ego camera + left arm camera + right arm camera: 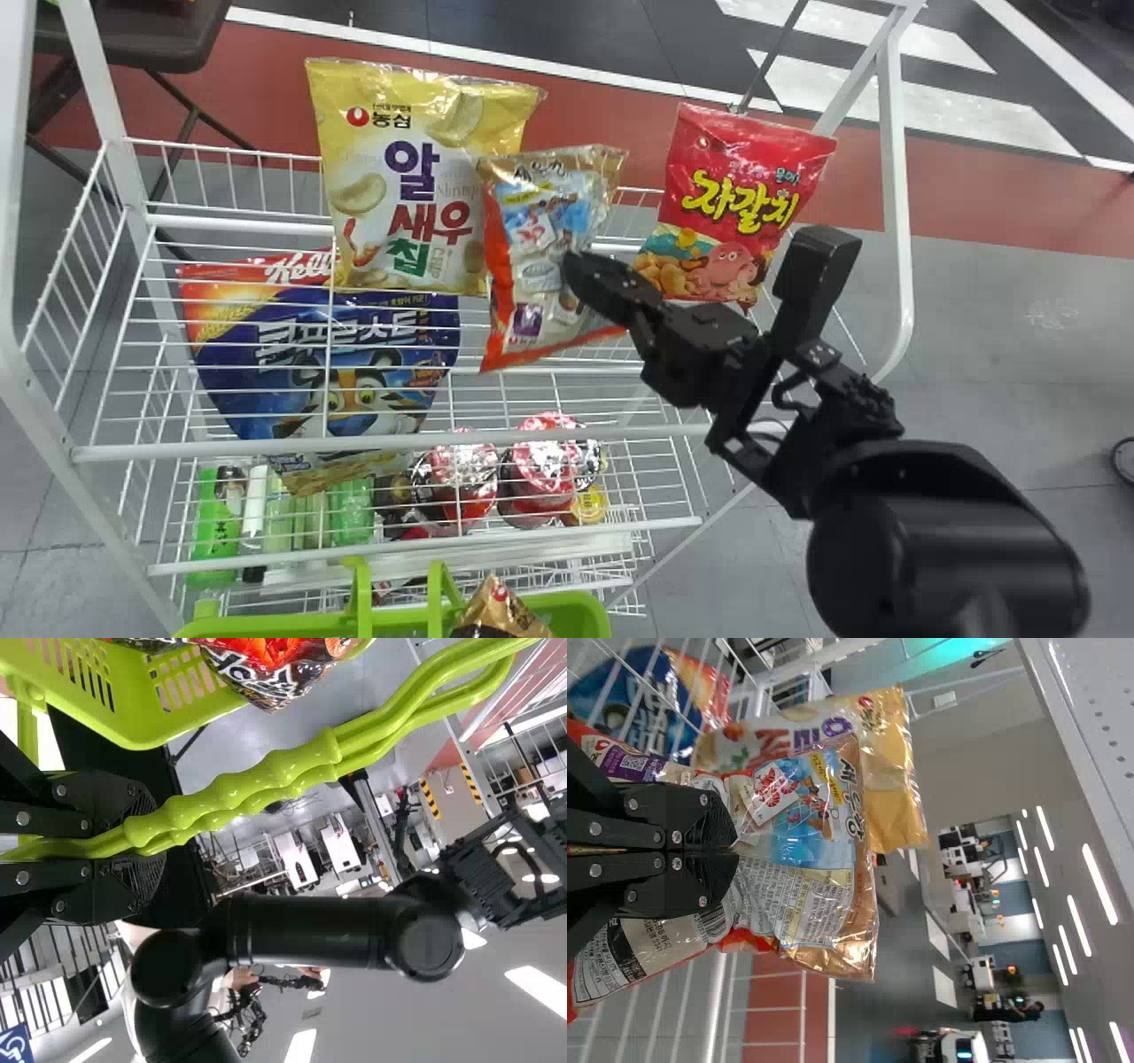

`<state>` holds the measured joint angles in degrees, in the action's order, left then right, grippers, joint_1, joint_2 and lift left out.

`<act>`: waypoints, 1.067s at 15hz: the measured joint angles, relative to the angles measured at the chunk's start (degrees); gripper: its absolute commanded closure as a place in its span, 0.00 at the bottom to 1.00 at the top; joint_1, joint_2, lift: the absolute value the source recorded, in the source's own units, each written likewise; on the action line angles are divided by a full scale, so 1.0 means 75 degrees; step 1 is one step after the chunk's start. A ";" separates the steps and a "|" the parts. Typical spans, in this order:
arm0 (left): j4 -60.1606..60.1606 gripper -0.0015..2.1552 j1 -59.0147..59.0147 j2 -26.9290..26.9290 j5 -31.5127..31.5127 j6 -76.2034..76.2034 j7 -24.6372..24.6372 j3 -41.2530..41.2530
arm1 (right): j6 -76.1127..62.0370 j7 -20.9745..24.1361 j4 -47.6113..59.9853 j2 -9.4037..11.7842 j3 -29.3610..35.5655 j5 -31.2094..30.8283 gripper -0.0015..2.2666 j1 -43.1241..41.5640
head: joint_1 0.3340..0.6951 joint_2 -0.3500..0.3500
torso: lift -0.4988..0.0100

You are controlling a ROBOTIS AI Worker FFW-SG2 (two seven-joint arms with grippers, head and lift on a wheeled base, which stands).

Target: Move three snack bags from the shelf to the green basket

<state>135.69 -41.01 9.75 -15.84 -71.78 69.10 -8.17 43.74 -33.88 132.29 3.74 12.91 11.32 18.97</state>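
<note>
In the head view my right gripper is at the middle of an orange-edged snack bag, which leans partly across a yellow snack bag on the shelf. The right wrist view has the same gripper shut on the crinkled orange-edged bag. A red snack bag stands to the right. The green basket is at the bottom edge, a gold-topped bag inside. In the left wrist view my left gripper is shut on the green basket's handles.
A blue and red bag sits lower left in the white wire rack, behind its bars. Bottles and red-lidded packs are on the lower tier. The rack's white post stands at the right.
</note>
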 measured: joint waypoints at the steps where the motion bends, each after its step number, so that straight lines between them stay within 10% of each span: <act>1: -0.0011 0.70 0.0014 0.0000 0.0010 0.0018 -0.0011 0.0006 | 0.0143 -0.0021 0.0383 -0.0020 0.0057 0.0058 0.97 0.0333 | 1.00 0.00 | 0.89; 16: -0.0065 0.70 0.0176 -0.0117 0.0022 0.0427 -0.0096 0.0071 | 0.6132 -0.1062 0.3525 -0.0051 0.1914 0.1302 0.97 0.2623 | 1.00 0.00 | 0.89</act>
<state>135.21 -39.69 8.88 -15.68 -68.57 68.38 -7.64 89.73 -41.85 158.72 3.35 27.27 21.08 38.64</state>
